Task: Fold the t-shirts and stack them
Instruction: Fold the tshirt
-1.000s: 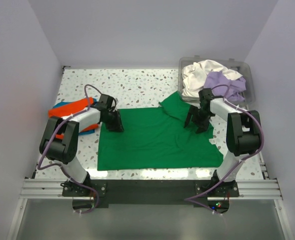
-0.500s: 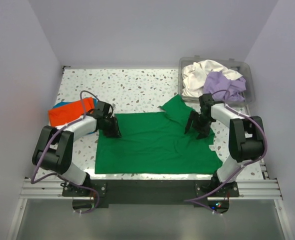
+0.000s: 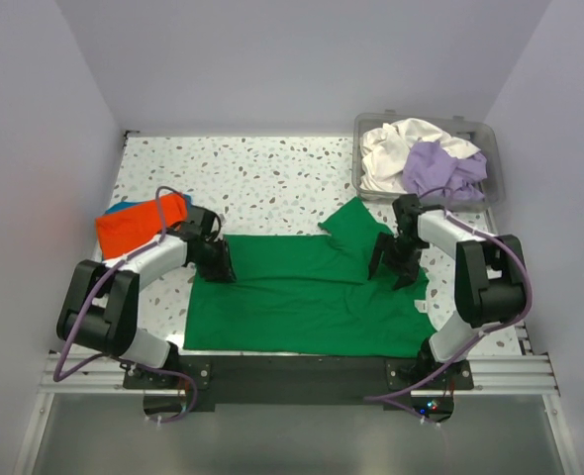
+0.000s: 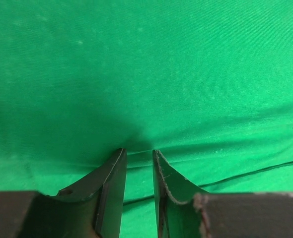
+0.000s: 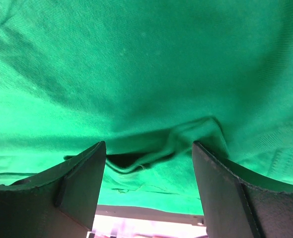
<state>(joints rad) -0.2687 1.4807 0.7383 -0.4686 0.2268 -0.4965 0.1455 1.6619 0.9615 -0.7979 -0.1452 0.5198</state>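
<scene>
1. Bright green t-shirt (image 3: 302,297): a soft, matte short-sleeved cloth shirt. It lies spread mostly flat over the 6 o'clock half of the speckled, stone-patterned tabletop (image 3: 272,173). One sleeve points toward 12 o'clock, and the 3 o'clock margin is rumpled.
2. Left gripper (image 3: 223,265), at the shirt's 9 o'clock edge: its dark fingers stand almost together. Creases run into their tips, so I read them as pinched on a thin fold of the green cloth.
3. Right gripper (image 3: 391,272), near the shirt's 2 o'clock shoulder: its fingers stand wide apart. They straddle a small raised ridge of cloth without clamping it.
4. Handling, as I judge it: the shirt is light and limp, so it will sag, drag and wrinkle rather than keep a shape. It is neither fragile nor slippery. I would take it at a hem, shoulder seam or corner, on both sides at once. A doubled edge gives more to pinch than the flat middle.
5. Folded orange t-shirt (image 3: 139,223), at 9 o'clock on the tabletop: it rests on a blue t-shirt (image 3: 122,206), of which only a sliver shows.
6. Clear plastic bin (image 3: 470,121), at 1 o'clock: it holds a crumpled white t-shirt (image 3: 401,143) and a lavender t-shirt (image 3: 440,166).
</scene>
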